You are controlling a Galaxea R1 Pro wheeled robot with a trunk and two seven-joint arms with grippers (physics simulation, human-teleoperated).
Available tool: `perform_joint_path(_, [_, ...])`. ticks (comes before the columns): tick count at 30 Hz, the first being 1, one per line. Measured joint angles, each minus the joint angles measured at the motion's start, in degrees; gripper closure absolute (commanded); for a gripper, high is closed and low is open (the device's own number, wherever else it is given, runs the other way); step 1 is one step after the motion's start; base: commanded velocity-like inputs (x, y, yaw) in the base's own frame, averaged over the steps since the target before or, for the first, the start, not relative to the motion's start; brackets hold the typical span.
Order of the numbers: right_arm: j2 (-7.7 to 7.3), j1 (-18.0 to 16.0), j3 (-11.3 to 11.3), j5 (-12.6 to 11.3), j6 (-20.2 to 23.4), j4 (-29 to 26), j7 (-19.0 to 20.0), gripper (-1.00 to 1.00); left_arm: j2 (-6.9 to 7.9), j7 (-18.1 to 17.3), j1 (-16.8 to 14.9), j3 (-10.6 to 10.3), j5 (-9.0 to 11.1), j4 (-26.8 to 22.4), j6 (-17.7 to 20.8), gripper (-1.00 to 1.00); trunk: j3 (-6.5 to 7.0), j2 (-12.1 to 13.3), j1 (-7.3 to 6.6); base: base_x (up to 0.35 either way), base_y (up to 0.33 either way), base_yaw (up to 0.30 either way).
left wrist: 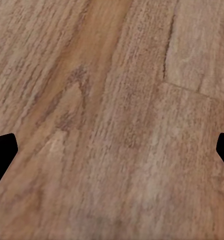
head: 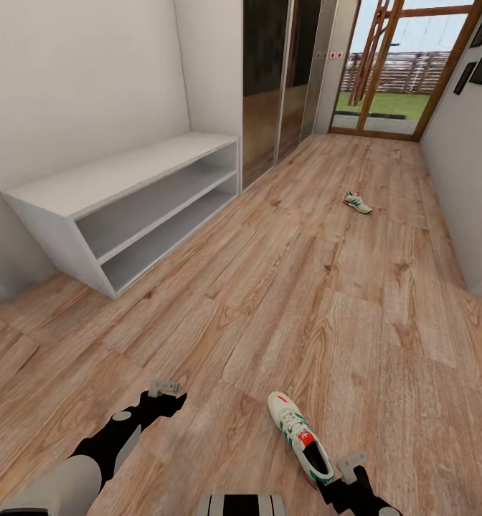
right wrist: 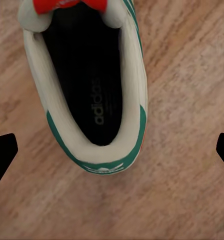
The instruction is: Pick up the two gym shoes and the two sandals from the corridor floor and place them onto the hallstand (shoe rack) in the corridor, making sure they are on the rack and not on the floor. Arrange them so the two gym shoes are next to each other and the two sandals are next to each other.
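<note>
Near gym shoe [head: 300, 437]: lies on the corridor floor [head: 305, 301], long axis running from the robot outward, toe away, heel by the right pincer [head: 353, 469].
Far gym shoe [head: 357, 203]: well apart, farther down the corridor, toe end pointing toward the robot.
Right pincer: spread wide above the heel opening, holding nothing.
Left pincer [head: 163, 388]: wide apart, empty, over bare planks.
Rack [head: 126, 193]: pale two-shelf unit against the left wall.
Room: glass door [head: 395, 64] at the far end.

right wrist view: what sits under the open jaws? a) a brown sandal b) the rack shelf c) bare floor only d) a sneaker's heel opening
d: the near sneaker lies on the floor with its dark heel opening facing up, between the spread fingertips of the right gripper.
</note>
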Motion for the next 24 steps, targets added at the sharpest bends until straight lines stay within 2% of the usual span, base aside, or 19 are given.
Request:
perform_joint_path(22, [0.08, 0.0, -0.01, -0.12, 0.0, -1.46, 0.02, -1.0, -0.04, -0.01, 0.0, 0.01, 0.0, 0.01, -0.02, -1.0, 0.0, 0.0, 0.0, 0.0, 0.0, 0.0])
perform_joint_path(24, [0.08, 0.0, -0.01, -0.12, 0.0, -1.51, 0.02, -1.0, -0.06, -0.02, 0.0, 0.0, -0.01, 0.01, -0.02, -1.0, -0.44, -0.02, 0.05, 0.0, 0.0, 0.0])
